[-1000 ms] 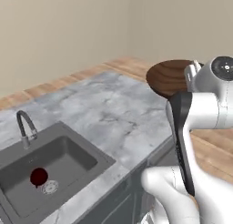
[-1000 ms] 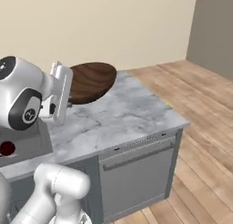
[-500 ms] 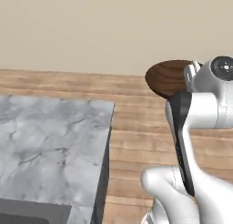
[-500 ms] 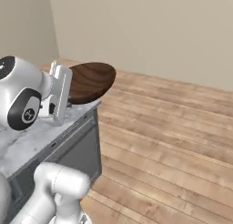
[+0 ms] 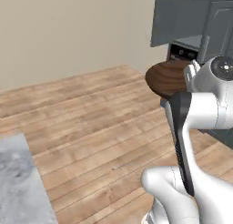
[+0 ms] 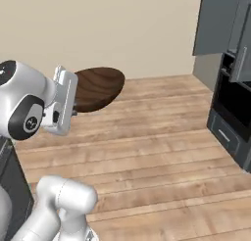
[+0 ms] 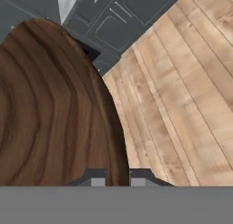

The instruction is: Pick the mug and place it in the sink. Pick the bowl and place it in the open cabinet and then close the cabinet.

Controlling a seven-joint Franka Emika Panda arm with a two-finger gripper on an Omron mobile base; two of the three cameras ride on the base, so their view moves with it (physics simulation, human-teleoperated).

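The wide dark brown wooden bowl (image 5: 164, 79) hangs in the air, tilted, with my gripper (image 7: 117, 177) shut on its rim. From the right it shows as a brown disc (image 6: 98, 88) just past my white hand. Up close its ringed grain (image 7: 50, 109) covers the left half of the hand view, one fingertip on each side of the rim. The tall dark grey cabinet (image 5: 218, 22) stands ahead to the right with a door (image 5: 175, 20) swung open; the same door (image 6: 215, 24) shows at the upper right from the other side. The mug and the sink are out of view.
Wooden floor (image 6: 157, 161) spreads between me and the cabinet. A black built-in oven (image 6: 234, 105) with a grey drawer (image 6: 224, 134) sits under the open cabinet. A marble counter corner (image 5: 18, 182) lies at the lower left. A beige wall (image 5: 68, 32) runs behind.
The whole picture has swung round with the base: sink and most of the counter have left the views, floor and cabinet have come in. The bowl stays in my gripper in the same pose.
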